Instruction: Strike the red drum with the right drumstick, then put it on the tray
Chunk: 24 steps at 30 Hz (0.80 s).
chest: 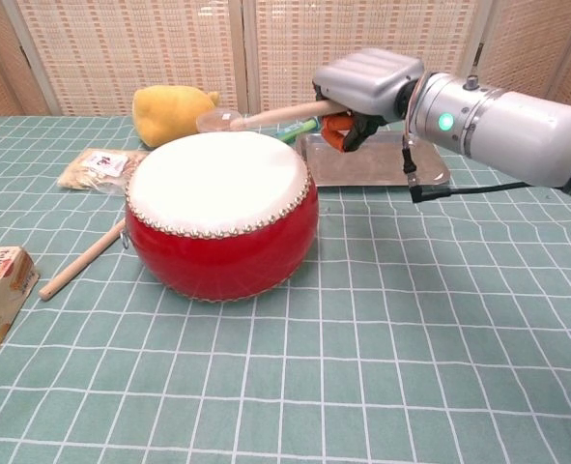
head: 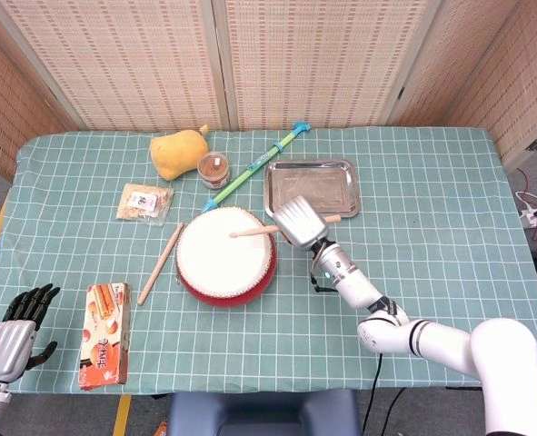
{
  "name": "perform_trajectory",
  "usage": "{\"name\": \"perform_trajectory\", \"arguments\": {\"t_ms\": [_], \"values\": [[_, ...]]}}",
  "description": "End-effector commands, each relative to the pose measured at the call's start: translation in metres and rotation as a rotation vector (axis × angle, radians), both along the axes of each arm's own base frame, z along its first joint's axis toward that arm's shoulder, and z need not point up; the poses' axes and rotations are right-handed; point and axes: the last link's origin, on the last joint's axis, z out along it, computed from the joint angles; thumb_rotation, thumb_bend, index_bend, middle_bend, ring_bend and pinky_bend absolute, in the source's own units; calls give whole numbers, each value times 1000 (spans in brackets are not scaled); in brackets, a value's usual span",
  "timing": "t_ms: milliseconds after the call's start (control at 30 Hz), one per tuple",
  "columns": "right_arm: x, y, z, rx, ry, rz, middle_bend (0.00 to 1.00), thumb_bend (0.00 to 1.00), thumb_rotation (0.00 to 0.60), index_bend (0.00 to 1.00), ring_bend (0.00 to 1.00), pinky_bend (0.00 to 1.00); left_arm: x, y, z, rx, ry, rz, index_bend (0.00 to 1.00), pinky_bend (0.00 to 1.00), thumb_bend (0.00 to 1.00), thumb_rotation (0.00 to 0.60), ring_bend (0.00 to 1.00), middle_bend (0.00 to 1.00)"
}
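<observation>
Right drumstick (chest: 271,115) sticks out leftward from the right hand (chest: 367,85) grasping it, upper middle of the frame, its tip raised above the red drum (chest: 220,215), tray (chest: 430,172) behind

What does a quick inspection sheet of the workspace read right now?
Surface: table under green checked cloth.
Job's things: red drum centre; right drumstick above drumhead; tray behind, bare.
Clutter: second drumstick, snack box, packet, yellow plush, small jar, green-blue stick.
Hands: right hand grips the drumstick; left hand idle, fingers apart, at table corner.
Cables: black lead at right wrist.
Surroundings: woven screens.
</observation>
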Motion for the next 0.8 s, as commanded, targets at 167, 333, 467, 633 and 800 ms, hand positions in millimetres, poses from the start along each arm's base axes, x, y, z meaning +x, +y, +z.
{"name": "perform_trajectory", "arguments": {"t_ms": [167, 333, 467, 633, 800], "values": [[-39, -19, 13, 6, -110, -198, 962, 579, 600, 1000, 999, 1000, 3, 0, -1, -3, 0, -7, 50, 26, 242, 600, 0, 23], [-60, -34, 2, 28, -144, -295, 958, 580, 600, 1000, 966, 1000, 4, -1, -1, -4, 6, -4, 49, 26, 242, 600, 0, 23], [-65, -49, -8, 39, -166, -339, 919, 580, 600, 975, 899, 1000, 5, -2, 1, -1, 12, -1, 50, 26, 243, 600, 0, 22], [-63, -63, -17, 48, -200, -371, 870, 558, 600, 933, 834, 999, 6, -3, 2, 0, 20, 8, 49, 26, 242, 600, 0, 23], [-61, -77, -23, 39, -173, -396, 817, 548, 600, 896, 770, 945, 5, -5, 6, 3, 33, 21, 49, 26, 242, 600, 0, 22]]}}
